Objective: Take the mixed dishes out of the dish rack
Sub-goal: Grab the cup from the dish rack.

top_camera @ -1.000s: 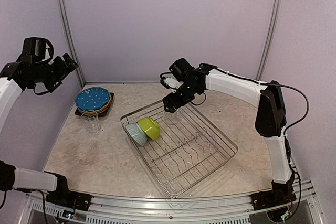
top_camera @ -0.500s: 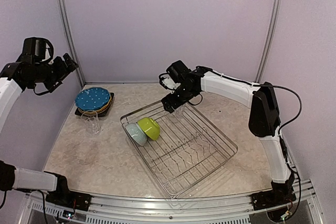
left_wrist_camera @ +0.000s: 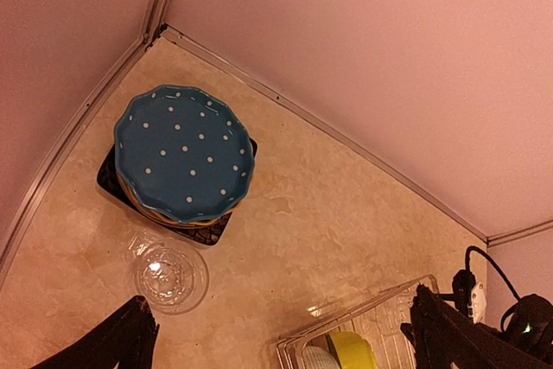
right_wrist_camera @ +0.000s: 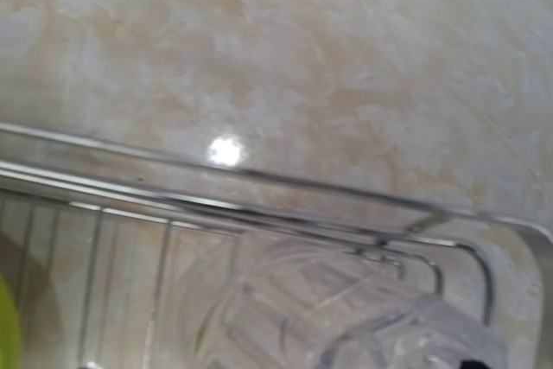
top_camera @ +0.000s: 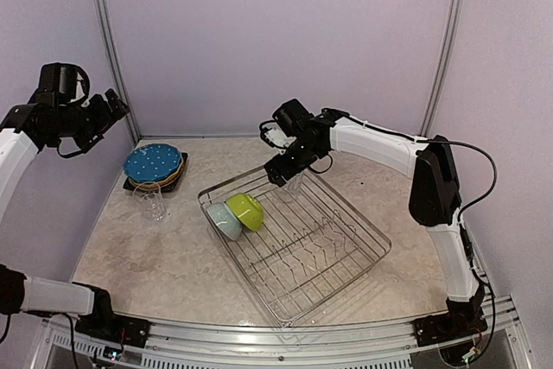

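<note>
The dish rack is a silver wire basket lying at an angle mid-table. Its corner also shows in the left wrist view and its rim wires in the right wrist view. A lime bowl and a pale-blue bowl lean on edge at its left end. A clear glass stands in the far corner. My right gripper hovers right over this glass, jaws wide, fingers almost out of its own view. My left gripper hangs open, high at the far left.
A blue-dotted plate tops a stack on a black square plate at the far left, also seen from the left wrist. A second clear glass stands on the table just in front of the stack.
My right gripper has slid a little to the left, closer over the glass in the rack's far corner. The left arm has stayed put.
</note>
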Motion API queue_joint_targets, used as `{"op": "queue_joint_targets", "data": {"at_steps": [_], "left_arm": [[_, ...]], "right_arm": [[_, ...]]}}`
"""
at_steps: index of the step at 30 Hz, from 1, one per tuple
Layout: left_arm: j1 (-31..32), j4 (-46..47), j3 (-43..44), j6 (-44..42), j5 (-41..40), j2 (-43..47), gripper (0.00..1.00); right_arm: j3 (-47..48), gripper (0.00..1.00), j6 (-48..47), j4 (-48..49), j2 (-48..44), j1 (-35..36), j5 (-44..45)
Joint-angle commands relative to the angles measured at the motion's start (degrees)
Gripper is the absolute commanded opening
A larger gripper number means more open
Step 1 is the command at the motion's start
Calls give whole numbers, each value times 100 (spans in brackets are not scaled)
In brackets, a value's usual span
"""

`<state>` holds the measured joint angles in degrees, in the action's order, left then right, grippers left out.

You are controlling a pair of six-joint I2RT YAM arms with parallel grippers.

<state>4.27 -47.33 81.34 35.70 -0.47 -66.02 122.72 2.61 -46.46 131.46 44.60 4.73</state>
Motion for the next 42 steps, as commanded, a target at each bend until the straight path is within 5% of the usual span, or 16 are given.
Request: {"op": "queue_joint_targets", "data": {"at_steps": [1, 11, 34, 42], "left_arm": [[46, 145, -80, -64, 12, -15, 99], [56, 139, -110, -81, 4, 23, 99], [57, 77, -68, -55, -41, 45, 99], [65, 82, 36, -60, -23, 16, 99]], "right_arm": [[129, 90, -68, -71, -296, 196, -283], [-12, 99, -28, -46, -421, 216, -8], [-435, 99, 147, 143, -47, 89, 39], [-398, 90, 247, 259, 93, -7, -185]]}}
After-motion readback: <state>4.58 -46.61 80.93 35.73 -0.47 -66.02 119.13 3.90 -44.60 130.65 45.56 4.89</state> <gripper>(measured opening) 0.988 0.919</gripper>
